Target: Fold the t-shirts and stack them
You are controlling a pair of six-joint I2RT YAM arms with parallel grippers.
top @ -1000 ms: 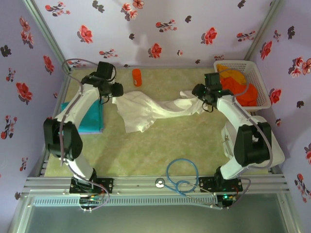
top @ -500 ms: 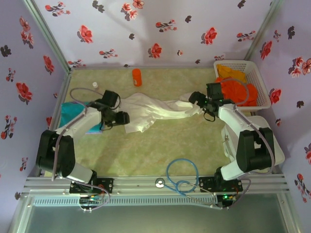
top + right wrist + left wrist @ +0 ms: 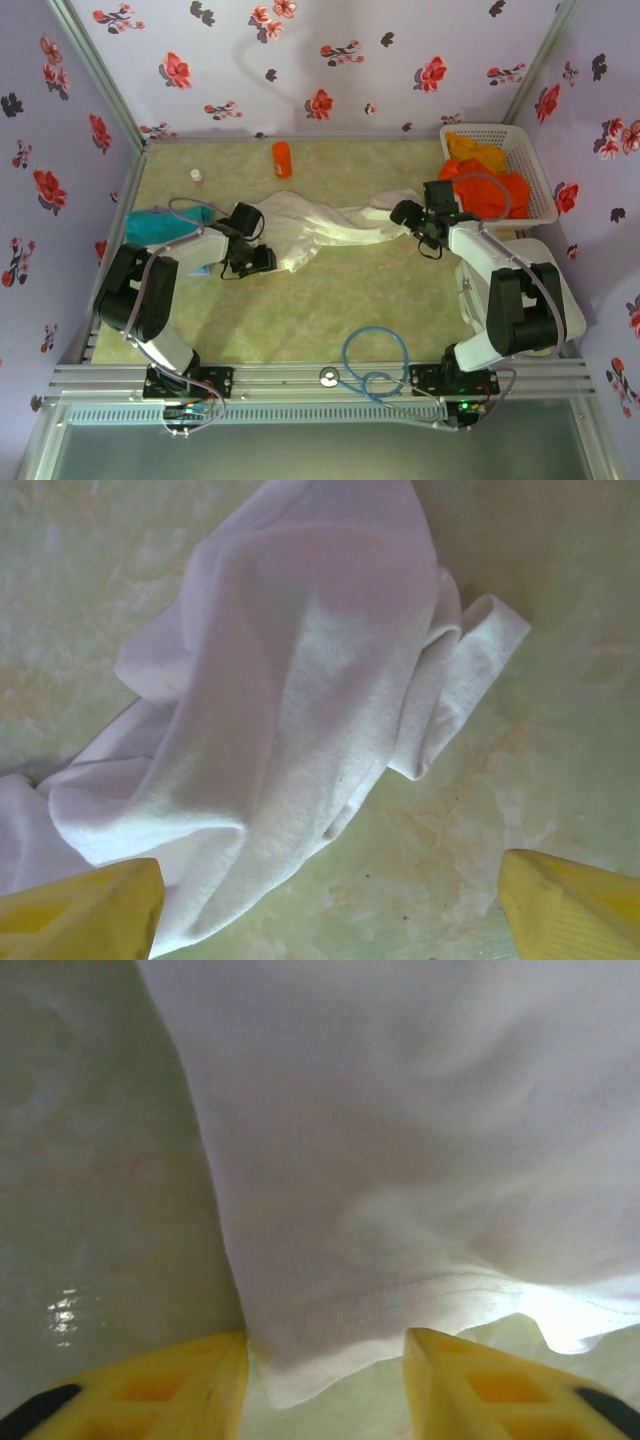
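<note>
The worktop (image 3: 330,310) carries one large white shirt (image 3: 315,228), drawn out into a long, rumpled band across its middle. The band's long axis runs from the left arm's side to the right arm's side. It is slightly slanted, so the left end sits nearer the arm bases and the right end lies farther back. The left part is broad and loosely spread, while the right part narrows into a twisted rope of cloth.

A teal shirt (image 3: 150,222) lies at the left edge, partly under the left arm. Orange shirts (image 3: 480,180) are heaped in the white basket (image 3: 490,127) at the far right corner, well apart from the white one.

Each end of the white shirt has its own arm right at it, so neither needs to reach across. The left gripper (image 3: 262,258) is at the broad end. In the left wrist view its yellow fingers (image 3: 200,1380) stand apart with the stitched hem of the white shirt (image 3: 400,1160) hanging between them, not pinched. The cloth runs straight ahead of the gripper (image 3: 325,1335) and away from it.

The right gripper (image 3: 403,213) is at the narrow end. In the right wrist view its fingers (image 3: 90,910) are spread wide, and the bunched end of the shirt (image 3: 300,700) lies on the worktop ahead of it and to its left, untouched.

As I read it, the next move turns on both grippers closing on these opposite ends and then pulling along the long axis to flatten the shirt.
</note>
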